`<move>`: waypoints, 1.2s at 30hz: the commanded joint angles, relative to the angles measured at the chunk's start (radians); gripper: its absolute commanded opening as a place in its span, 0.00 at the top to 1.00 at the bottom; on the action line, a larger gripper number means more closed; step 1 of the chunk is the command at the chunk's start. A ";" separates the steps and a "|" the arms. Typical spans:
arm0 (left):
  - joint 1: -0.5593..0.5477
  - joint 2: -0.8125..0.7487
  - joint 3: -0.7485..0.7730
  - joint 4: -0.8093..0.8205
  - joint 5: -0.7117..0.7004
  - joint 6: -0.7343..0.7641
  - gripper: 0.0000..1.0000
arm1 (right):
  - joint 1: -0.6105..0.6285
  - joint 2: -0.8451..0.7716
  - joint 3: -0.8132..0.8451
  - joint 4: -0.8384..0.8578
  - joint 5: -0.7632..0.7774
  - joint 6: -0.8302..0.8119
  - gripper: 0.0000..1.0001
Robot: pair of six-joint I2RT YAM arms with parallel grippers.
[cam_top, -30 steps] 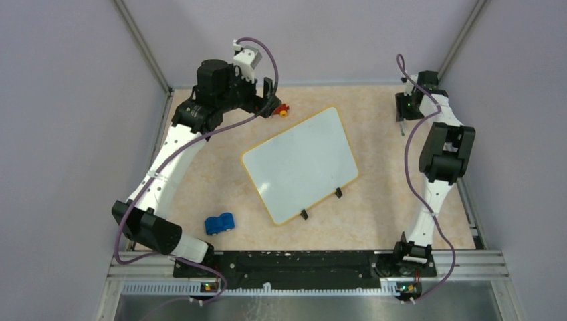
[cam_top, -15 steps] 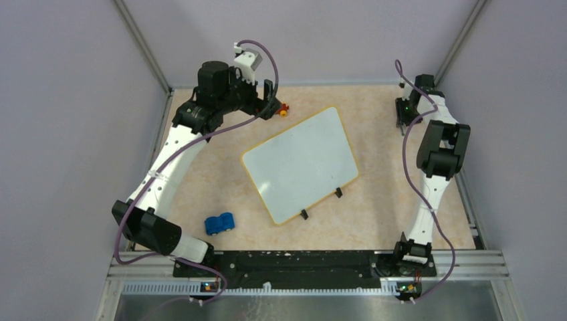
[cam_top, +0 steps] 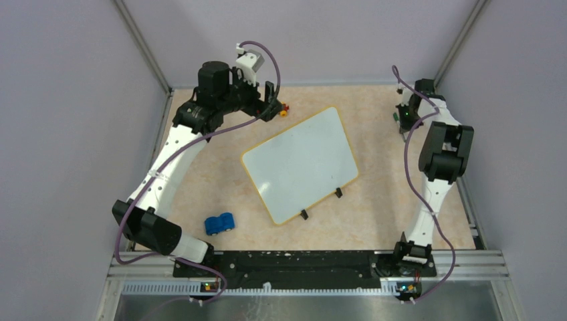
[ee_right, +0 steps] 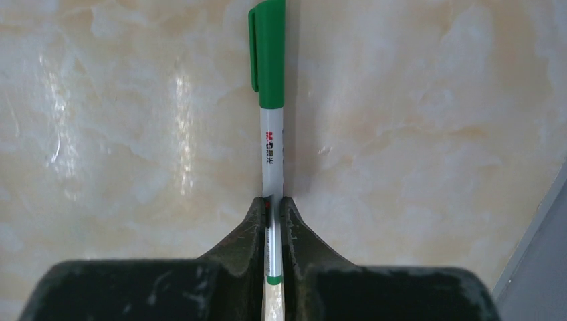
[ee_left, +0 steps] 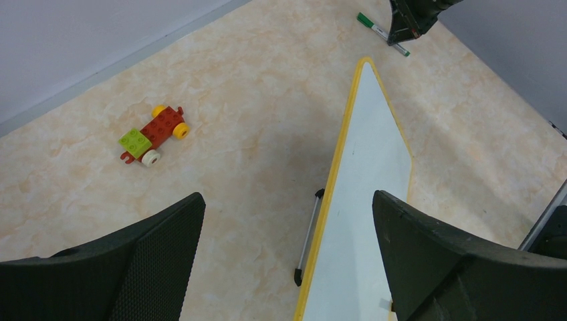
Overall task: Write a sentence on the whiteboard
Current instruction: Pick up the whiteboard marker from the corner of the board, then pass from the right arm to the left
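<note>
The whiteboard [cam_top: 301, 164] lies tilted in the middle of the table, white with a yellow rim, and its face is blank. The sentence is not in view. A green-capped marker [ee_right: 271, 127] lies on the table at the far right, cap pointing away from the wrist. My right gripper [ee_right: 272, 204] is shut on its white barrel, down at the table [cam_top: 403, 119]. My left gripper [ee_left: 287, 197] hangs open above the board's far-left edge [ee_left: 371, 200], holding nothing. From the left wrist the marker [ee_left: 381, 30] shows under the right gripper.
A red and green toy car [ee_left: 152, 137] sits by the far wall left of the board. A blue toy car [cam_top: 219, 223] rests near the front left. Two black clips [cam_top: 338, 192] stick out of the board's near edge. Grey walls close in on both sides.
My right gripper has closed from part open to shut on the marker and its wrist has shifted slightly toward the near side. The left arm has barely moved.
</note>
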 commanded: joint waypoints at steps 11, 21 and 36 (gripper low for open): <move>0.004 0.003 0.118 -0.069 0.347 0.126 0.01 | -0.022 -0.591 -0.190 -0.234 -0.448 -0.146 1.00; 0.002 0.062 0.109 -0.054 0.595 -0.057 0.01 | 0.232 -0.947 -0.294 -0.420 -0.630 -0.322 1.00; -0.099 0.081 -0.083 0.107 0.785 -0.246 0.31 | 0.649 -1.026 -0.188 -0.561 -0.492 -0.291 1.00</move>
